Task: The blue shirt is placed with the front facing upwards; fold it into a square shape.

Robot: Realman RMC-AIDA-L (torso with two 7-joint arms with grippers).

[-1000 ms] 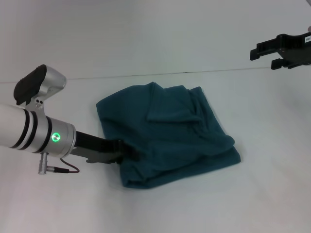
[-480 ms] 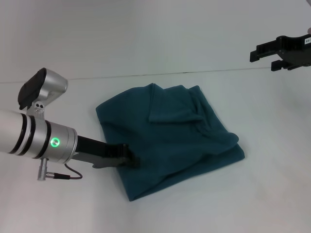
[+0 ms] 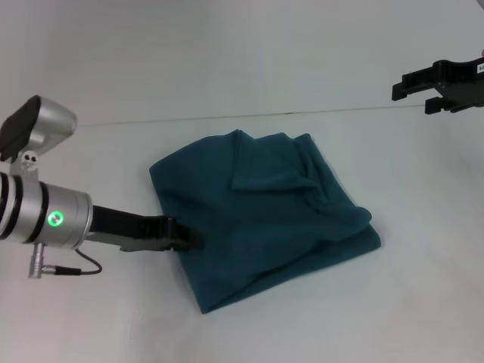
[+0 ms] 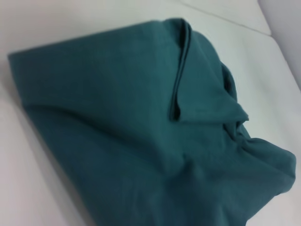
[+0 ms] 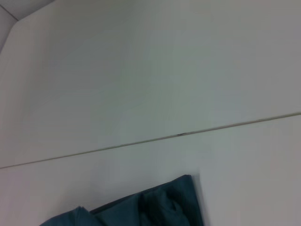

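The blue shirt [image 3: 265, 212] lies folded into a rough, rumpled square in the middle of the white table, plain teal side up, with no print showing. A folded flap with a hemmed edge crosses its top [image 4: 181, 70]. My left gripper [image 3: 181, 236] hovers low over the shirt's left edge, just above the cloth. The left wrist view is filled by the shirt [image 4: 141, 122] and shows none of that gripper. My right gripper [image 3: 412, 87] hangs open high at the far right, well away from the shirt. A far corner of the shirt [image 5: 141, 209] shows in the right wrist view.
The white table [image 3: 393, 302] surrounds the shirt on all sides. A thin seam [image 3: 227, 117] runs across it behind the shirt. A thin cable [image 3: 68, 268] loops under my left wrist.
The shirt's near corner first slid right and toward me with the left gripper. Since then the left arm has drawn back to the left while the shirt stayed put. The right arm barely moved.
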